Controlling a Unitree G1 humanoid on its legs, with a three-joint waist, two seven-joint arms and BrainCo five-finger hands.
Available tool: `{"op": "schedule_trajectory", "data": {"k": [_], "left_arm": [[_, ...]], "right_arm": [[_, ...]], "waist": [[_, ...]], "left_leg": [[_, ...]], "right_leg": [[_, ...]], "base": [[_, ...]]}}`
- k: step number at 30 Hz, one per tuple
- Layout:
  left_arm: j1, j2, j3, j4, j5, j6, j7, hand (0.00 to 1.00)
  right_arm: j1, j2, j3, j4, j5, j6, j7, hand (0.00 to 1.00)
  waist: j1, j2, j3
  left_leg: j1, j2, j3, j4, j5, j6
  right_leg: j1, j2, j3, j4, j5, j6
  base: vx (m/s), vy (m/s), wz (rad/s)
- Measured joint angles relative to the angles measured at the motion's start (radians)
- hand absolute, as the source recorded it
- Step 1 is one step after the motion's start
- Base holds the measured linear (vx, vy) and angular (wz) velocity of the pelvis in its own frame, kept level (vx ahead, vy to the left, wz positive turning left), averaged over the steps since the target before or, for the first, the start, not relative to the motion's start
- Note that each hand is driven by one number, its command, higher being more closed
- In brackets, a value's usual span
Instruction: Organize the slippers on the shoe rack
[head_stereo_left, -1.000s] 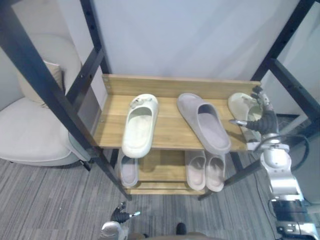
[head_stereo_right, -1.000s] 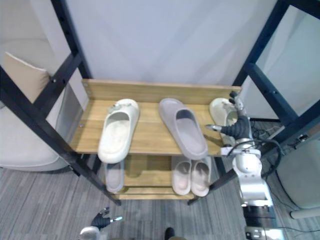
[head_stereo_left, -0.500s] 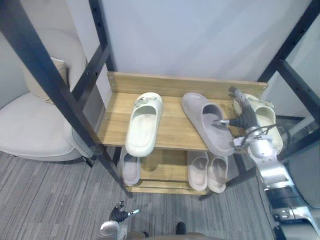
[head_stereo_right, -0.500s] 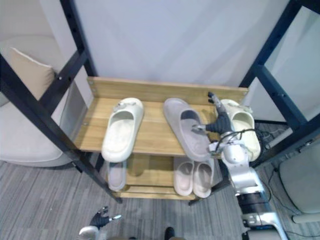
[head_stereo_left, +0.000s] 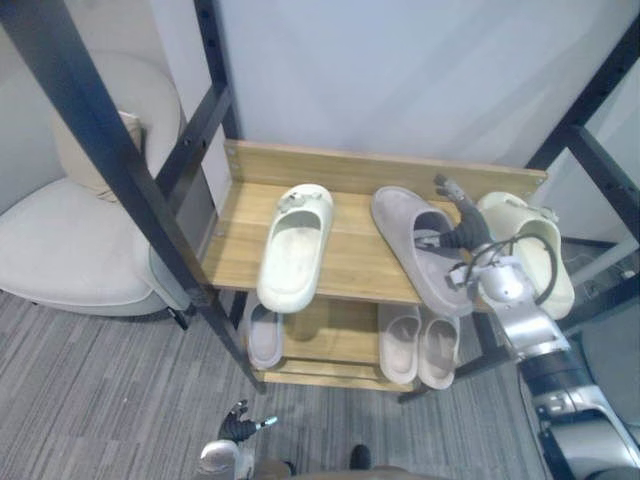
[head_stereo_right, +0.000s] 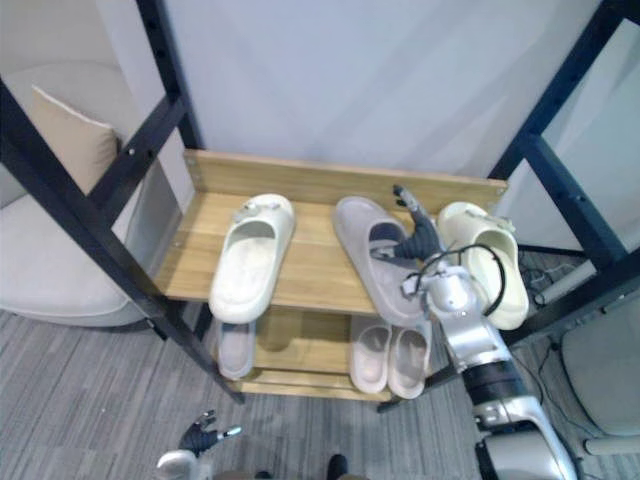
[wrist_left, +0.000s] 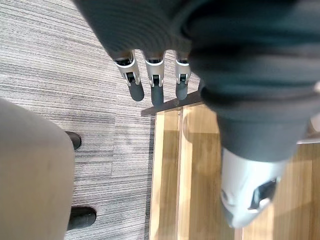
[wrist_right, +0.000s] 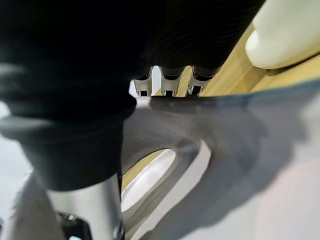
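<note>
The mauve-grey foam slipper (head_stereo_left: 418, 245) lies askew in the middle of the wooden shoe rack's (head_stereo_left: 350, 170) top shelf. The right hand (head_stereo_left: 462, 232) rests over its strap, fingers (wrist_right: 170, 82) spread and not closed, gripping nothing yet. One cream rubber slipper (head_stereo_left: 293, 245) sits at the rack's left end; its mate (head_stereo_left: 535, 255) overhangs the right end, so the pair is split. On the rack's lower shelf, two pale grey slippers (head_stereo_left: 418, 345) are side by side and a single one (head_stereo_left: 263, 338) is at the left. Most sorting seems left. The left hand (wrist_left: 155, 85) hangs low before the rack, fingers relaxed, empty.
</note>
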Motion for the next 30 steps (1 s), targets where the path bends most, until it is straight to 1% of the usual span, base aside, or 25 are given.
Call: {"op": "schedule_trajectory", "data": {"k": [1, 2, 8, 12, 21, 25, 27, 30], "left_arm": [[0.0, 0.0, 0.0, -0.001, 0.0, 0.0, 0.0, 0.0], [-0.001, 0.001, 0.0, -0.002, 0.0, 0.0, 0.0, 0.0], [-0.004, 0.0, 0.0, -0.003, -0.002, -0.001, 0.0, 0.0], [-0.011, -0.002, -0.001, -0.003, -0.002, -0.001, 0.0, 0.0], [-0.012, -0.002, -0.001, -0.003, -0.002, 0.0, 0.0, 0.0], [-0.012, -0.002, -0.001, -0.003, -0.002, 0.0, 0.0, 0.0], [-0.012, -0.002, -0.001, -0.003, -0.002, 0.0, 0.0, 0.0], [-0.012, -0.002, -0.001, -0.002, -0.002, 0.002, 0.0, 0.0]], "right_arm": [[-0.007, 0.0, 0.006, 0.008, -0.001, 0.0, 0.0, 0.0], [-0.024, 0.001, 0.015, 0.027, -0.001, 0.0, 0.0, 1.0], [-0.067, 0.001, 0.026, 0.07, -0.002, 0.0, 0.009, 1.0], [-0.103, 0.001, 0.029, 0.093, -0.002, -0.001, -0.005, 1.0], [-0.099, 0.001, 0.013, 0.092, 0.002, -0.016, -0.009, 1.0], [-0.056, 0.002, 0.006, 0.035, 0.007, -0.02, -0.011, 1.0], [-0.002, 0.004, -0.017, -0.032, 0.007, -0.022, -0.008, 1.0], [0.049, 0.02, -0.042, -0.087, 0.009, -0.022, -0.006, 1.0]], "waist": [[0.001, -0.001, 0.001], [0.002, -0.001, 0.002], [0.007, 0.002, 0.01], [0.014, 0.006, 0.022], [0.014, 0.005, 0.024], [0.014, 0.005, 0.024], [0.013, 0.005, 0.023], [0.007, 0.005, 0.024]], "left_leg": [[0.0, 0.0, 0.0, 0.0, 0.0, 0.0], [0.0, 0.0, 0.0, 0.0, 0.0, 0.0], [0.0, 0.001, 0.002, -0.001, 0.0, 0.0], [0.001, 0.001, 0.002, -0.001, 0.0, 0.0], [0.004, 0.003, 0.002, -0.003, 0.0, 0.0], [0.006, 0.004, 0.002, -0.003, 0.0, 0.0], [0.009, 0.004, 0.003, -0.003, 0.0, 0.0], [0.019, 0.005, 0.007, -0.003, 0.0, 0.0]], "right_leg": [[0.0, 0.0, 0.0, 0.0, 0.0, 0.0], [0.0, 0.0, 0.0, 0.0, 0.0, 0.0], [0.0, 0.001, -0.001, 0.0, 0.0, 0.0], [0.0, 0.001, -0.002, 0.0, 0.0, 0.0], [0.002, 0.002, -0.003, 0.0, 0.0, 0.0], [0.004, 0.002, -0.003, 0.0, -0.001, 0.0], [0.006, 0.002, -0.002, 0.0, -0.001, 0.0], [0.014, 0.002, 0.001, 0.0, -0.001, 0.0]], "base": [[0.0, 0.0, 0.0], [0.0, 0.0, 0.0], [0.0, 0.0, 0.0], [0.0, 0.0, 0.0], [0.0, 0.0, 0.0], [0.0, 0.0, 0.0], [0.0, 0.0, 0.0], [0.0, -0.002, -0.01]]}}
